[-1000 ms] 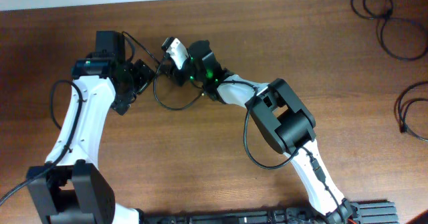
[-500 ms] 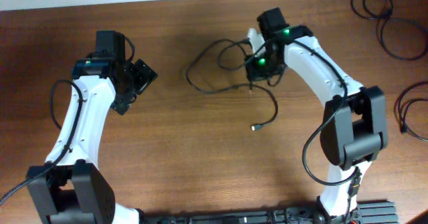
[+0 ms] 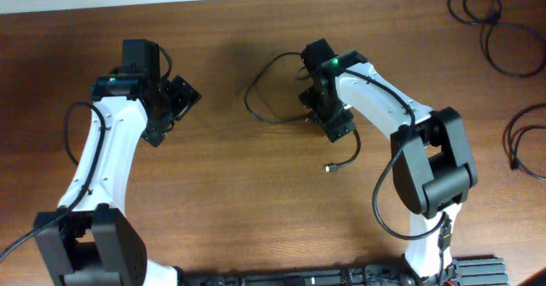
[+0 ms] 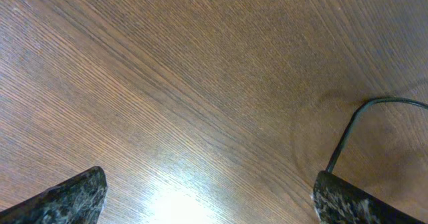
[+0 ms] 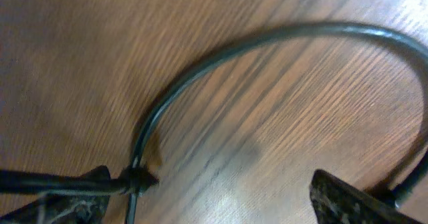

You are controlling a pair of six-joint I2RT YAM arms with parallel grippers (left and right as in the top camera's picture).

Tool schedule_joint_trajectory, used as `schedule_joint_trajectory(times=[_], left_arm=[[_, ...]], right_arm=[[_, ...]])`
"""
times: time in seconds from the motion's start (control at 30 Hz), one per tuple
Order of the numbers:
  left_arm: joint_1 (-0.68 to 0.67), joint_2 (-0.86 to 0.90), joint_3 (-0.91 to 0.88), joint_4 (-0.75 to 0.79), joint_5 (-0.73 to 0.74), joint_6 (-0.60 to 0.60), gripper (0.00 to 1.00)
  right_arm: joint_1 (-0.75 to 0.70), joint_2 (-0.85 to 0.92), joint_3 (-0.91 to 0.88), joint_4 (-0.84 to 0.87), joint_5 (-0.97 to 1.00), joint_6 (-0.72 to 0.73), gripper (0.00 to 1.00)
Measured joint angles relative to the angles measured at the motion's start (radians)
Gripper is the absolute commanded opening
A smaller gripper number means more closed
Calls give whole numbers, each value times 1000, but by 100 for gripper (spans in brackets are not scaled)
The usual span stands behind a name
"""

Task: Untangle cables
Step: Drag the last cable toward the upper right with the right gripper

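A thin black cable (image 3: 266,79) lies in a loose loop on the wood at the table's centre. Its tail runs under my right arm to a small plug end (image 3: 329,166). My right gripper (image 3: 339,127) hovers low over the loop's right side, open and holding nothing. In the right wrist view the cable (image 5: 221,50) arcs across ahead of the gripper (image 5: 214,200), and a small plug (image 5: 138,179) rests by the right finger. My left gripper (image 3: 181,98) stands open to the left, apart from the loop. The left wrist view shows only a cord (image 4: 348,134) by its right finger.
More black cables lie coiled at the back right corner (image 3: 490,21) and at the right edge (image 3: 525,141). The right arm's elbow (image 3: 435,162) rises over the table's right half. The wall edge runs along the back.
My right arm swung from beside the left gripper to the centre, dragging the cable rightwards, then opened and let it go. The left arm has not moved.
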Motion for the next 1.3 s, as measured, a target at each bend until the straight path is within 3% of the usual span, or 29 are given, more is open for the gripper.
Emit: schedule_joint_trajectory(times=[0.07, 0.13, 0.23, 0.33, 0.5, 0.57, 0.67, 0.73, 0.77, 0.83, 0.87, 1.03, 1.27, 1.3], left_arm=[[0, 0, 0, 0, 0, 0, 99], [0, 0, 0, 0, 0, 0, 99], [0, 0, 0, 0, 0, 0, 99], [0, 0, 0, 0, 0, 0, 99], [0, 0, 0, 0, 0, 0, 99], [0, 0, 0, 0, 0, 0, 99], [0, 0, 0, 0, 0, 0, 99], [0, 0, 0, 1, 0, 0, 99], [0, 0, 0, 0, 0, 0, 99], [0, 0, 0, 1, 0, 0, 99], [0, 0, 0, 0, 0, 0, 99], [0, 0, 0, 0, 0, 0, 99], [0, 0, 0, 0, 0, 0, 99], [0, 0, 0, 0, 0, 0, 99]], right_arm=[[-6, 12, -41, 69, 95, 79, 59], [-5, 14, -85, 157, 138, 105, 49], [-12, 0, -119, 174, 171, 114, 7], [-52, -2, -135, 208, 235, -139, 4], [-214, -70, -135, 190, 244, -826, 4], [-364, -211, -39, 243, 227, -1107, 4], [-535, -221, -11, 373, 132, -1402, 4], [-623, -177, -14, 285, 125, -1442, 4], [-653, -169, -17, 166, 119, -1337, 13], [-684, -167, -52, 126, 114, -1204, 54], [-697, -166, -80, 138, 114, -1169, 99], [-714, -165, -139, 190, 228, -1065, 98], [-725, -13, -192, 463, 222, -1004, 100], [-725, 5, -180, 499, 215, -1002, 82]])
